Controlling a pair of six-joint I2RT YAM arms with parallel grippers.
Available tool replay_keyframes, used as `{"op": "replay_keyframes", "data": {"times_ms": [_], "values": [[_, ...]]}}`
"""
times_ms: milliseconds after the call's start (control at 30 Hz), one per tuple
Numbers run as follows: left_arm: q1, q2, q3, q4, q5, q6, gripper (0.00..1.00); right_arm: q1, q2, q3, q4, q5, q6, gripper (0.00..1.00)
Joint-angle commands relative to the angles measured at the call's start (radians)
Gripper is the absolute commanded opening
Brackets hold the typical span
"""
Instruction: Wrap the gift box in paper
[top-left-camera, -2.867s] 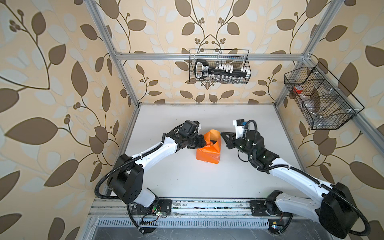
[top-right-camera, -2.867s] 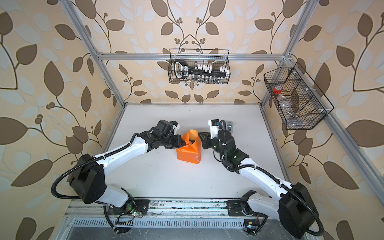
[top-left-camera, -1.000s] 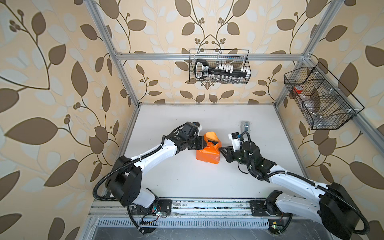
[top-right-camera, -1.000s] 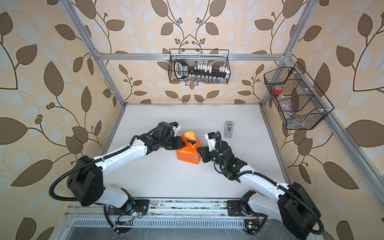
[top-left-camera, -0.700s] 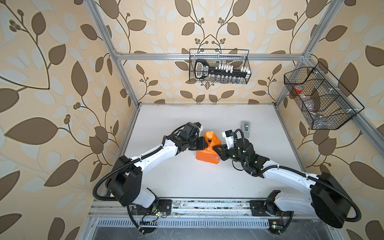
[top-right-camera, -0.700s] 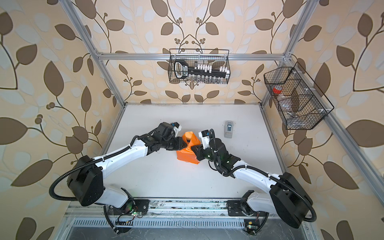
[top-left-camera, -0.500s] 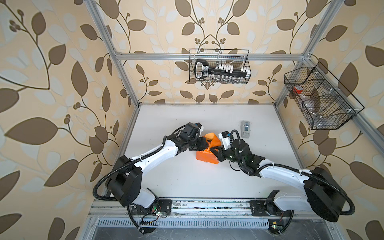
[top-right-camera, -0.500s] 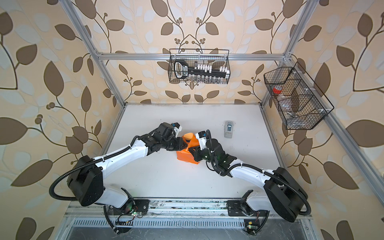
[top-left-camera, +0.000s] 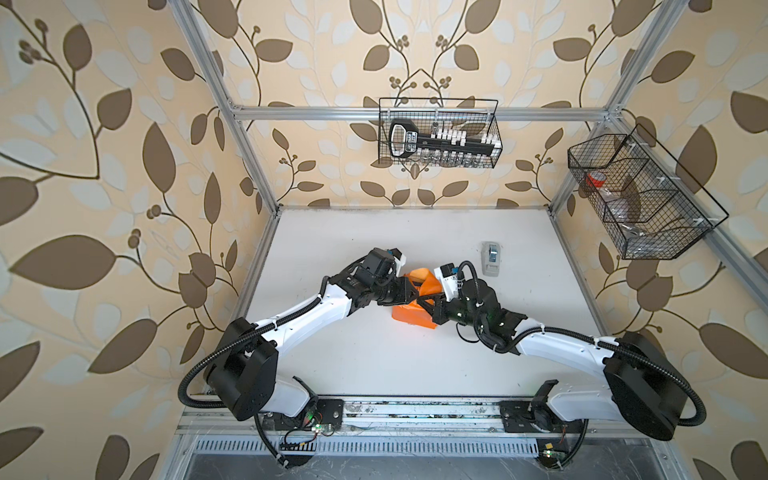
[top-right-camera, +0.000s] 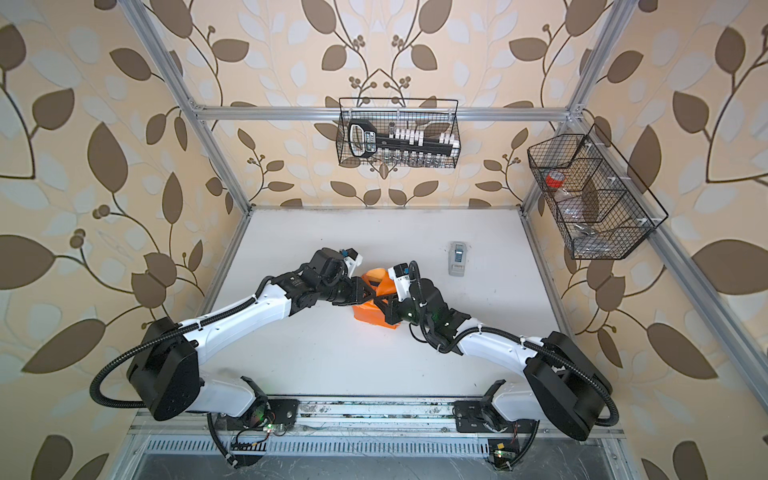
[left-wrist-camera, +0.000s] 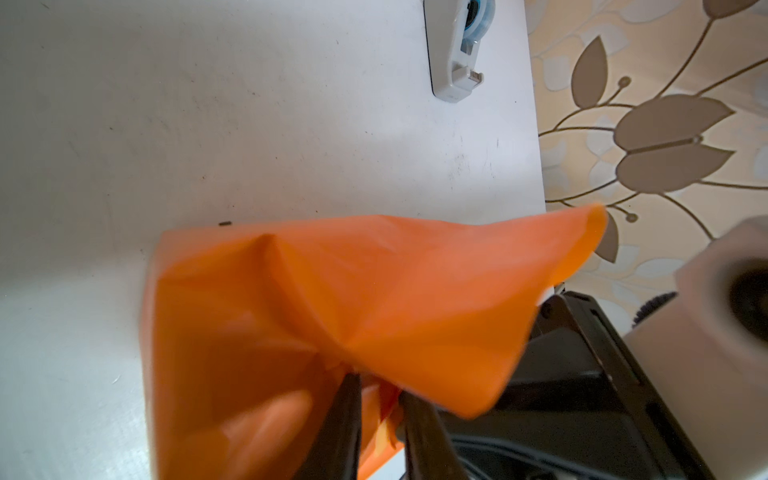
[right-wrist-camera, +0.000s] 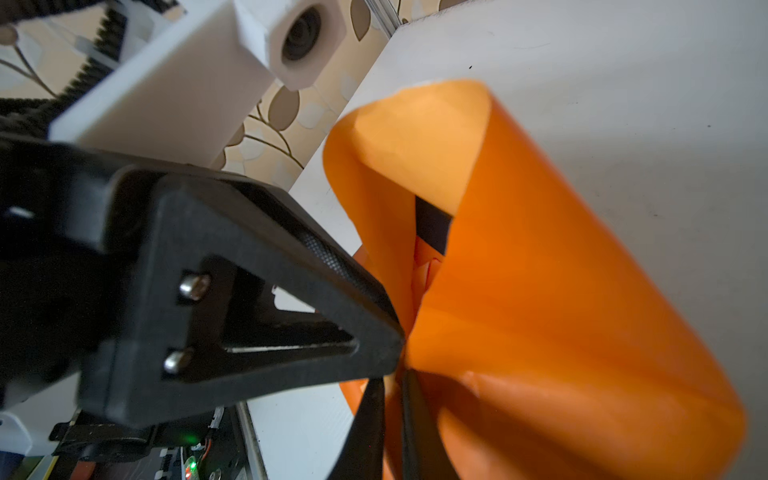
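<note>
1. Orange paper (top-left-camera: 409, 313) is folded around the gift box (right-wrist-camera: 432, 230) on the tabletop (top-left-camera: 374, 249), centre frame in both top views; the box is mostly hidden.
2. Jaws of left gripper (left-wrist-camera: 376, 388): narrow, paper between them, hold uncertain.
3. Jaws of right gripper (right-wrist-camera: 390, 380): narrow, pinching the same flap, likely to stop it springing back.

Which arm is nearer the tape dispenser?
Right. The right arm has its wrist close by the dispenser, on the same side of the paper. The left arm reaches in from the far side of the paper, clearly farther off.
</note>
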Motion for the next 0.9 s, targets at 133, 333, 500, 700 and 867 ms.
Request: {"op": "replay_keyframes", "data": {"times_ms": [133, 333, 500, 700, 867], "values": [[0.009, -0.07, 0.044, -0.132, 0.007, 0.023, 0.26, -0.008, 0.046, -0.011, 0.029, -0.016, 0.028, 0.12], [0.092, -0.09, 0.16, -0.263, -0.013, 0.106, 0.3, -0.008, 0.058, -0.007, 0.026, -0.004, 0.029, 0.12], [0.281, -0.004, 0.243, -0.202, 0.088, 0.183, 0.35, -0.007, 0.054, -0.015, 0.027, 0.002, 0.031, 0.12], [0.318, 0.336, 0.412, 0.006, 0.45, 0.344, 0.3, -0.008, 0.056, -0.012, 0.029, -0.001, 0.035, 0.12], [0.298, 0.427, 0.381, 0.2, 0.594, 0.354, 0.35, -0.008, 0.047, -0.015, 0.023, -0.001, 0.036, 0.12]]}}
